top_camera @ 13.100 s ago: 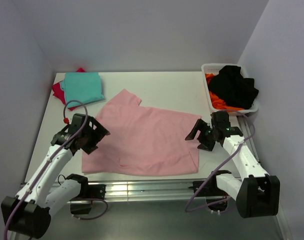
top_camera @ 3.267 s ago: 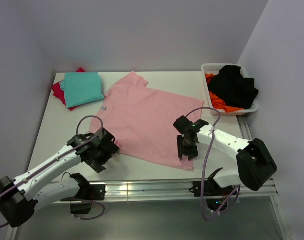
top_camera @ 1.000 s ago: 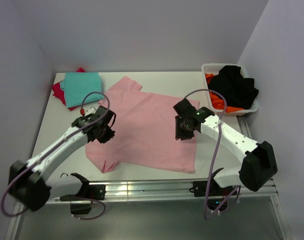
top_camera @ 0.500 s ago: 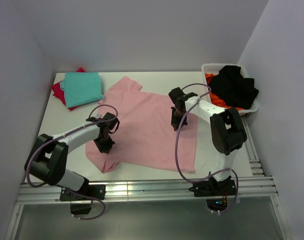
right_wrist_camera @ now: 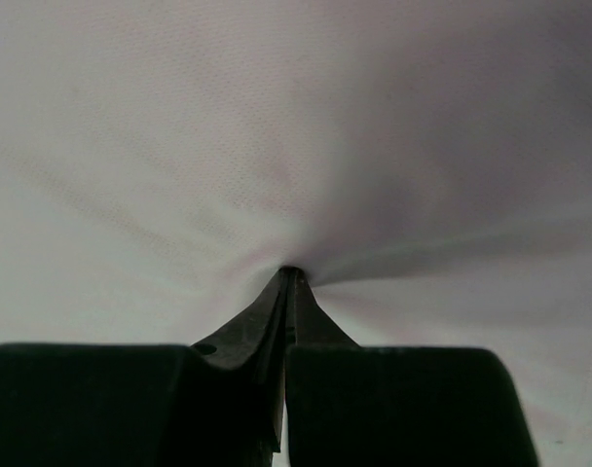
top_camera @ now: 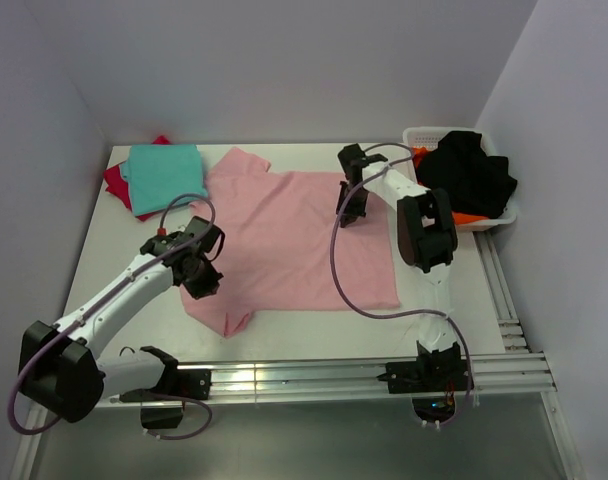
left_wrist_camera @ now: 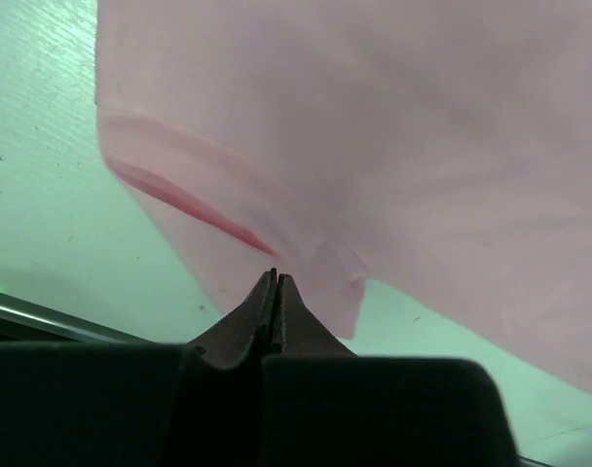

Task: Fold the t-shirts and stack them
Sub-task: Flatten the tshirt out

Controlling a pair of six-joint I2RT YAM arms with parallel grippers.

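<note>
Both sets of jaws are squeezed fully together, but only the right set is nipping a bit of the pink t-shirt (top_camera: 294, 240). The left gripper (top_camera: 202, 284) hovers empty above the near-left part of the shirt. In its wrist view the thin black fingertips (left_wrist_camera: 277, 284) meet right above where a folded hem makes a darker pink crease. The right gripper (top_camera: 349, 208) bites the far-right part, and up close the fine knit puckers into wrinkles fanning out from its tips (right_wrist_camera: 288, 274).

The shirt itself lies spread across the middle of the white table (top_camera: 104, 270), mostly flat and soft-looking, with the near-left corner bunched up. At the far-left corner sits a neat folded teal t-shirt (top_camera: 164, 175) on top of a red t-shirt (top_camera: 113, 183). Far right, a white slotted basket (top_camera: 415, 172) holds rumpled black cloth (top_camera: 474, 170) and orange cloth (top_camera: 439, 206).
</note>
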